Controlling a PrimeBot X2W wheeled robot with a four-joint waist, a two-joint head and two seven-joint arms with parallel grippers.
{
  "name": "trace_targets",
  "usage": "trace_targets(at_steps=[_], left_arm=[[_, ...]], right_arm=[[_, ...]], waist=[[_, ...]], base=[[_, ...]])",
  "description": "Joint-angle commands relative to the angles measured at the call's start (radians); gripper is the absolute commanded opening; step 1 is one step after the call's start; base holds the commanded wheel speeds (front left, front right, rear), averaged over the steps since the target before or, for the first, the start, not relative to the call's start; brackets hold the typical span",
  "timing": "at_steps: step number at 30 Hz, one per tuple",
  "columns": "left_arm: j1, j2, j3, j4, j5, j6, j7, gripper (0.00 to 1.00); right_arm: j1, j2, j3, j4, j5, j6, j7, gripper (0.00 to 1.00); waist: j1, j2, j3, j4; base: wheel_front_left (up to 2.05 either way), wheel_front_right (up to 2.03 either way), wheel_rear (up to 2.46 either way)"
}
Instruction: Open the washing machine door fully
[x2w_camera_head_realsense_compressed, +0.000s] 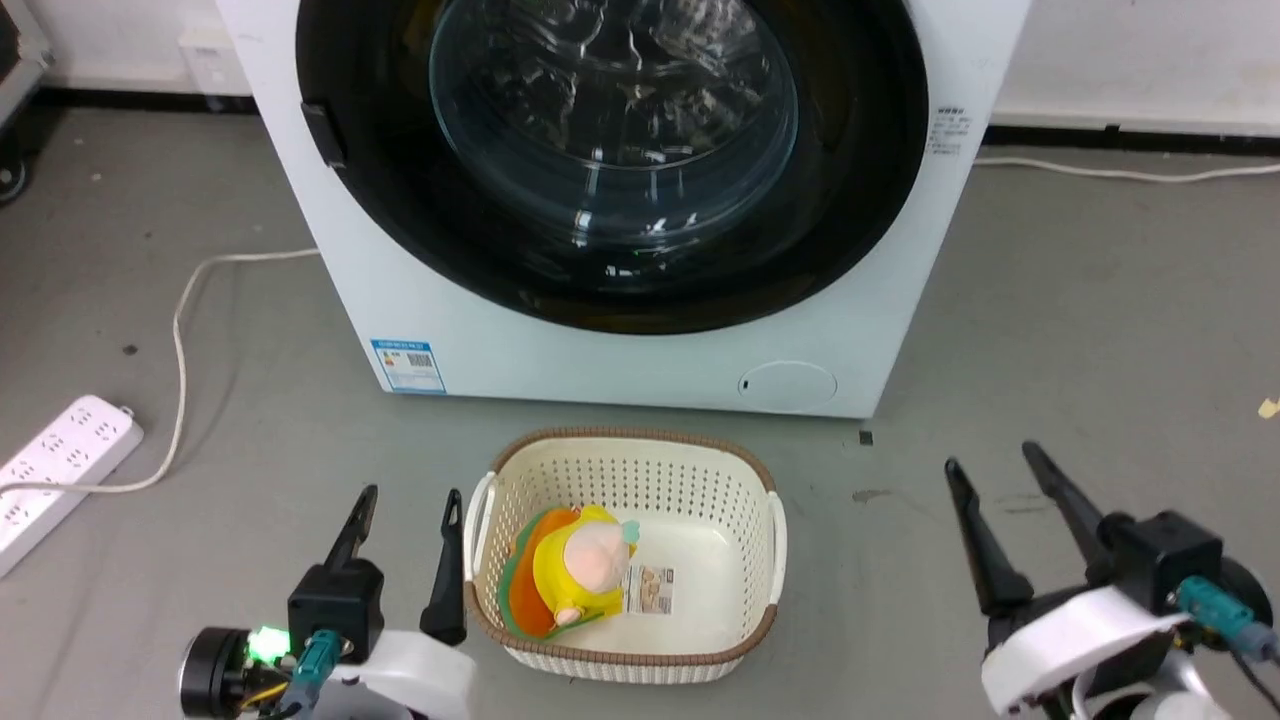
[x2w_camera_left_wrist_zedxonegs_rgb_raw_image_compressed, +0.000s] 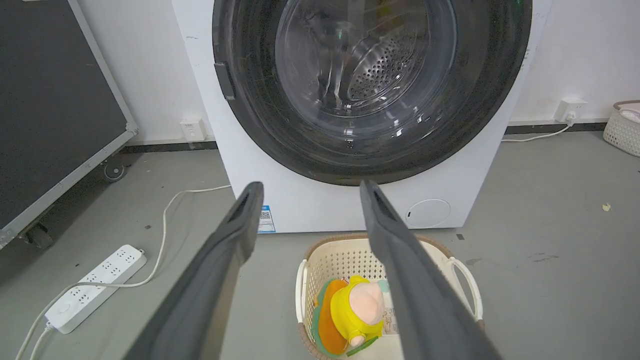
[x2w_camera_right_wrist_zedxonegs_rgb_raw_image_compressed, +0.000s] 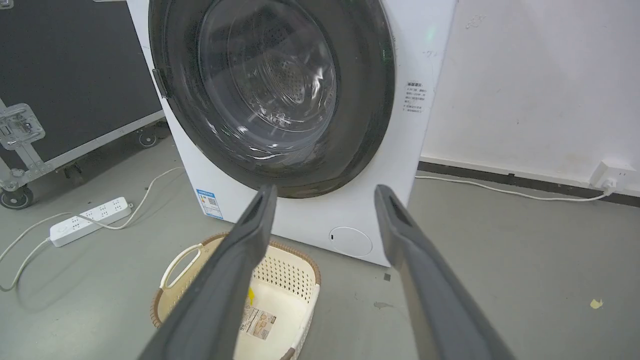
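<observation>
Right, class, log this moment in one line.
washing machine door: shut | left gripper: open, empty | right gripper: open, empty | door contact: none

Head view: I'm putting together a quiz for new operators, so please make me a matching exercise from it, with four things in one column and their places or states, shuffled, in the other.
Things
1. washing machine door
2. basket
3. plush toy
4. power strip

Places or states
A. lying inside the basket
B. on the floor at the robot's far left
C. shut against the front of the machine
D. standing on the floor just before the machine

Pairs: 1-C, 2-D, 3-A, 4-B
</observation>
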Motion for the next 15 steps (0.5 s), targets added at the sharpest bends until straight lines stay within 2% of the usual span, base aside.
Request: trace_targets(at_steps=[1,15], left_arm=[[-0.02,0.009,-0.008,-0.01,0.004,0.007,-0.011,1.0],[-0.068,0.027,-0.05,-0.025,0.005,0.038,-0.04,1.0]], right_arm=[[-0.023,-0.01,-0.002,-0.001,0.017,0.0,-0.004,1.0],[-0.194,-0.004,-0.072,0.036,0.197,0.0,0.044,1.0]], waist=[[0.0,-0.0001,0.012,0.001],[0.0,-0.0001,0.083,0.011]], base=[[0.0,0.0,0.0],[0.0,0.0,0.0]])
